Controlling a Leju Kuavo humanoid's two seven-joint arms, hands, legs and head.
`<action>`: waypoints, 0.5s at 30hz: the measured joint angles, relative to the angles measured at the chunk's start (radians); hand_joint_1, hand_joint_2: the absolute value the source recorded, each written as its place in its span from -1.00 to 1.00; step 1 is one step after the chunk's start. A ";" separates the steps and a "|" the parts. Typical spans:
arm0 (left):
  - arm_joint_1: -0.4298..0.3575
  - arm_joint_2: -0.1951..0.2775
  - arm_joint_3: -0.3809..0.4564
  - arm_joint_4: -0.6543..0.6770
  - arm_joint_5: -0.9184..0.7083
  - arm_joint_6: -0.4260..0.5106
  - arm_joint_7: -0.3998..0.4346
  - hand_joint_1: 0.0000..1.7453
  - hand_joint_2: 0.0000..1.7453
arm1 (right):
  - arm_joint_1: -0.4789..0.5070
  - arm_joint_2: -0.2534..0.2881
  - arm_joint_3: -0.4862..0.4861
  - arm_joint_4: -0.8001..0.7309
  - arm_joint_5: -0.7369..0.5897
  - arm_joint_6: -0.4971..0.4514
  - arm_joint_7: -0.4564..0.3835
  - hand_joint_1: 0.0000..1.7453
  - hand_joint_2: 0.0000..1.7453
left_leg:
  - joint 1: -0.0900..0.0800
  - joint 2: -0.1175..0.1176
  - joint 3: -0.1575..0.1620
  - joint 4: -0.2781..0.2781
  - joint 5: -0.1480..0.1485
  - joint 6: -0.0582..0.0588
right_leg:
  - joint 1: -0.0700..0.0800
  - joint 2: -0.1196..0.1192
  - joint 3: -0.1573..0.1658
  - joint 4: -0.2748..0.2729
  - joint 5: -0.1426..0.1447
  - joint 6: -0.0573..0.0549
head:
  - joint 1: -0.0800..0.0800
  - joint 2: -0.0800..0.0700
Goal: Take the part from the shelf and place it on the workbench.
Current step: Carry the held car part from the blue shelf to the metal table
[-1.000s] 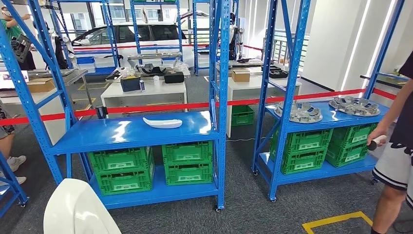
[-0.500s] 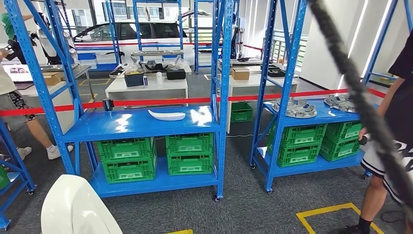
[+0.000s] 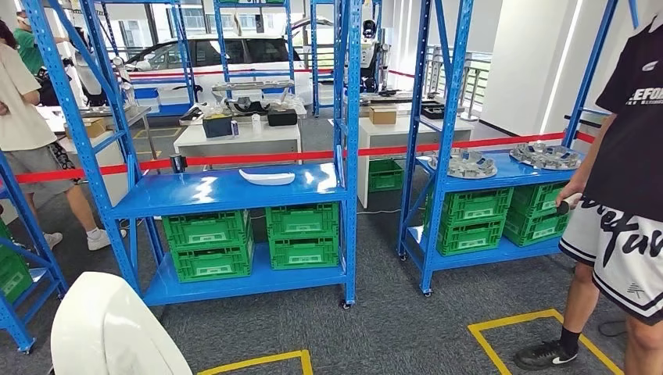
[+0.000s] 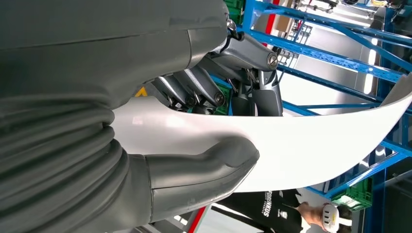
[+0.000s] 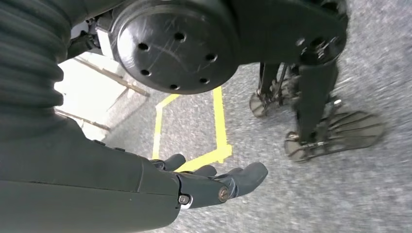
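Note:
My left hand (image 4: 204, 73) grips a white curved part (image 4: 301, 145), with the thumb (image 4: 209, 165) pressed on one face and the dark fingers on the other. The same part (image 3: 109, 328) rises at the lower left of the head view. A second white part (image 3: 266, 177) lies on the blue shelf board (image 3: 195, 199) ahead. My right hand (image 5: 204, 184) hangs over grey carpet with its fingers straight and holds nothing.
Green crates (image 3: 207, 246) fill the lower shelf levels. A second blue rack to the right carries grey metal parts (image 3: 469, 164). One person (image 3: 625, 180) stands close at the right, another (image 3: 23, 101) at the left. Yellow tape (image 3: 516, 320) marks the carpet. Red barrier tape (image 3: 234, 158) and white tables (image 3: 242, 137) lie behind.
The whole picture has shifted as the camera moved back from the racks. The person at the right looms larger. A dark cable that crossed the view is gone. The white part stays in my left hand.

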 joint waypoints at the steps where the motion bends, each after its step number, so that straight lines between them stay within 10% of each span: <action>1: -0.003 0.000 0.000 -0.002 0.000 0.000 0.003 1.00 1.00 | 0.000 0.000 -0.004 0.000 -0.004 0.000 0.007 -1.00 1.00 | -0.002 -0.001 0.026 -0.044 -0.019 0.006 | 0.001 0.000 -0.006 0.004 0.008 0.005 | 0.000 0.000; 4: -0.008 -0.001 0.000 -0.002 -0.005 0.001 0.011 1.00 1.00 | 0.004 0.000 -0.014 0.000 -0.006 0.000 0.016 -1.00 1.00 | -0.006 0.002 0.015 -0.062 -0.008 0.033 | -0.004 0.003 -0.017 0.008 0.019 0.022 | 0.000 0.000; 8: -0.013 -0.004 0.000 0.003 -0.008 0.006 0.016 1.00 1.00 | 0.005 0.000 -0.020 0.000 -0.005 0.001 0.010 -1.00 1.00 | -0.007 0.009 -0.033 -0.063 0.039 0.057 | -0.009 0.008 -0.064 0.177 -0.156 0.037 | 0.001 0.000; 10: -0.014 -0.006 0.000 0.011 -0.006 0.008 0.016 1.00 1.00 | 0.005 0.000 -0.021 0.000 -0.005 0.001 -0.001 -1.00 1.00 | -0.010 0.010 -0.067 -0.060 0.067 0.058 | -0.009 0.009 -0.070 0.274 -0.186 0.037 | 0.001 0.000; 12: -0.015 -0.007 -0.001 0.020 -0.006 0.008 0.011 1.00 1.00 | 0.004 0.000 -0.021 0.000 -0.001 0.000 -0.021 -1.00 1.00 | -0.011 0.010 -0.107 -0.056 0.094 0.055 | -0.007 0.010 -0.022 0.261 -0.134 0.031 | 0.001 0.000; 15: -0.015 -0.007 -0.001 0.023 -0.007 0.009 0.002 1.00 1.00 | 0.002 -0.001 -0.021 0.000 0.006 0.000 -0.047 -1.00 1.00 | -0.012 0.010 -0.148 -0.049 0.128 0.044 | -0.002 0.013 0.135 0.057 -0.118 0.019 | 0.001 0.000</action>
